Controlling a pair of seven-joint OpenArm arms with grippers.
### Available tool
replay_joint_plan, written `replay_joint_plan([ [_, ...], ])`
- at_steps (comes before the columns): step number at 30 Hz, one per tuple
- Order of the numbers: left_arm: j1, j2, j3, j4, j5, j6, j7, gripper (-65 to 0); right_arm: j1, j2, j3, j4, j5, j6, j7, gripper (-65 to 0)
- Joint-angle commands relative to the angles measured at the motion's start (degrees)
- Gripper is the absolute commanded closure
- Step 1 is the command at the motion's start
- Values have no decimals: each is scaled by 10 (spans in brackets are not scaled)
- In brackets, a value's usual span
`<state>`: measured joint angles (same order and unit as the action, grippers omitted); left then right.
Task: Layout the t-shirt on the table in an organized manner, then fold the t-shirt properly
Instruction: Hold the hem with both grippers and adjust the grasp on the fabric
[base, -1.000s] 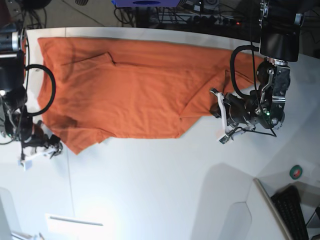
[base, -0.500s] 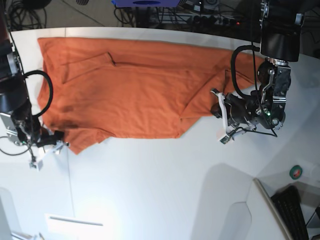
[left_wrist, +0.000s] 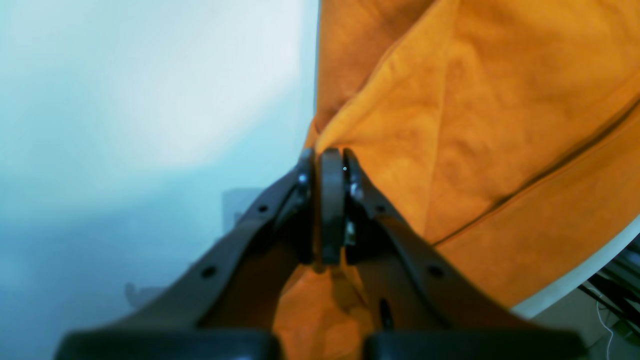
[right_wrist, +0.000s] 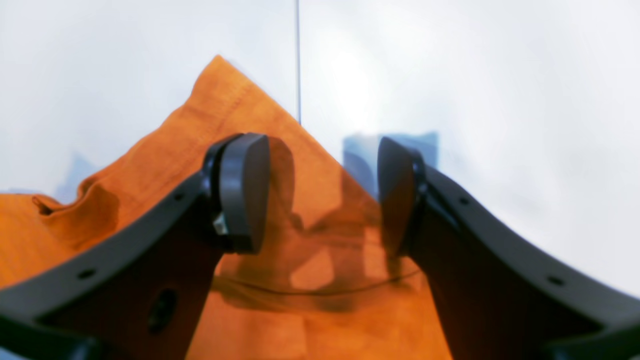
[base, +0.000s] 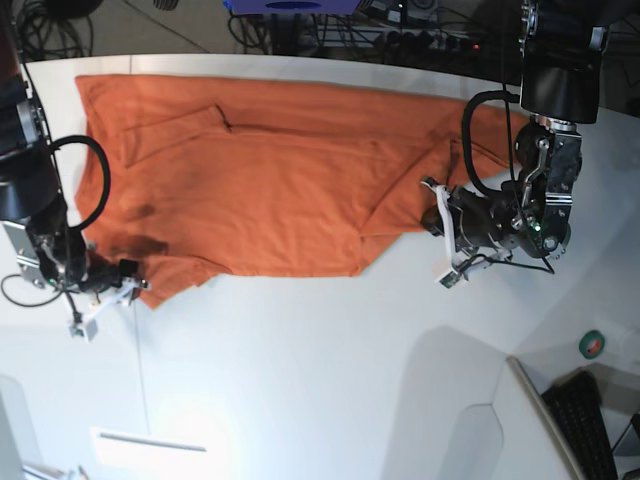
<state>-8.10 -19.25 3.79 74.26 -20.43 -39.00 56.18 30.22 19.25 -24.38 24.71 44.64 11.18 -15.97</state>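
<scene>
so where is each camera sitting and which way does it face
base: overhead, looking down on the table with the t-shirt spread out; both arms show at the sides.
left wrist: on the left arm, looking along the shut left gripper, at the cloth's edge.
right wrist: on the right arm, looking past the open right gripper at a t-shirt corner.
shared: all three show the orange cloth and the white tabletop; base also shows both grippers.
</scene>
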Motion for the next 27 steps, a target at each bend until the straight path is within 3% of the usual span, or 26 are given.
replay_joint_plan([
  [1,-11,-7,-3,8,-6,0,-7,0,3,8,0,2,1,2,-14,-324],
  [3,-11,-7,-3,8,-6,0,-7,0,0,8,0,4,1,2,-13,-267],
  [7,-12,-7,-3,8,-6,0,-7,0,0,8,0,7,1,2,-14,-26],
  [8,-12,-7,-3,9,-6,1,-7,0,1,8,1,7,1,2,-14,0],
  [17,-13,-7,-4,10,-6,1,-6,0,3,11,5,21,1,1,-15,0],
  [20,-19,-7,-4,25,-6,25,-6,0,-11,18,6,73,3,-1,-28,0],
  [22,-21,-7,-4,39,-10,41,-6,0,-20,30,24,118,3,-16,-53,0],
  [27,-40,-7,-4,39,-6,44,-6,0,-73,37,93,225,1,-38,-64,0],
])
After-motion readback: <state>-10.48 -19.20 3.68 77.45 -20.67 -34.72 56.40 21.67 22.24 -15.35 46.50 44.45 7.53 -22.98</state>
